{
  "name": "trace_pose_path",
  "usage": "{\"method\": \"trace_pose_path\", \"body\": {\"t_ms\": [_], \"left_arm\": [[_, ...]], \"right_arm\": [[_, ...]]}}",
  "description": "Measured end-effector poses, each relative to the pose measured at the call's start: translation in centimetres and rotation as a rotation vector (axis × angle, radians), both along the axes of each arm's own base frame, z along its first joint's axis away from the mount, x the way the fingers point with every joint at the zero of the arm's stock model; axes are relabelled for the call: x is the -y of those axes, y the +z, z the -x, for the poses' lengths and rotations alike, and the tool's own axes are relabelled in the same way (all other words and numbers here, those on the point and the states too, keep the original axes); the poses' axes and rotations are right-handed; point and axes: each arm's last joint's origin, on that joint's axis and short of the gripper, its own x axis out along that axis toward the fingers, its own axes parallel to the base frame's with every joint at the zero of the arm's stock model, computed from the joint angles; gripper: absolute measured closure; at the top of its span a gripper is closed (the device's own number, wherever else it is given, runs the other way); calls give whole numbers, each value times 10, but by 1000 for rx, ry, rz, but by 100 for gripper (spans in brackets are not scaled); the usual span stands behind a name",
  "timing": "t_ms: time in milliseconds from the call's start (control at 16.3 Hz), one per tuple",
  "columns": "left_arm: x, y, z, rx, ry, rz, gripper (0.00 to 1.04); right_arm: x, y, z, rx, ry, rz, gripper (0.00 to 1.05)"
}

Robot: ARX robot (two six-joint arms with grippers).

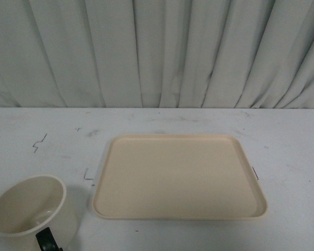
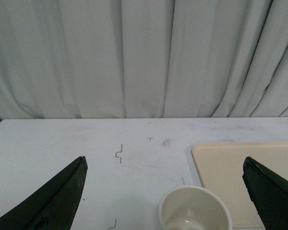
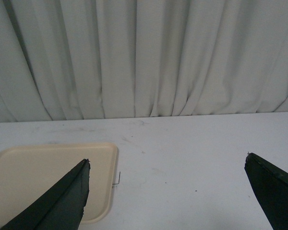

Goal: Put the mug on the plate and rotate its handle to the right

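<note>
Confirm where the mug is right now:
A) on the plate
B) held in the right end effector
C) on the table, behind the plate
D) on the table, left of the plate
D: in the front view the mug stands on the table just off the left edge of the plate, and nothing sits on the plate.
</note>
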Motion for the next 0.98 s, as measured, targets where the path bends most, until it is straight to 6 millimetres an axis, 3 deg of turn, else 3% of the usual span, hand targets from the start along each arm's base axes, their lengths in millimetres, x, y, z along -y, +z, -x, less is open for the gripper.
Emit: {"method": "trace_pose_path", "body": {"t_ms": [982], "left_arm": [[0,0,0,1,0,0,7]], "right_arm": [[0,0,0,0,0,0,6]]}}
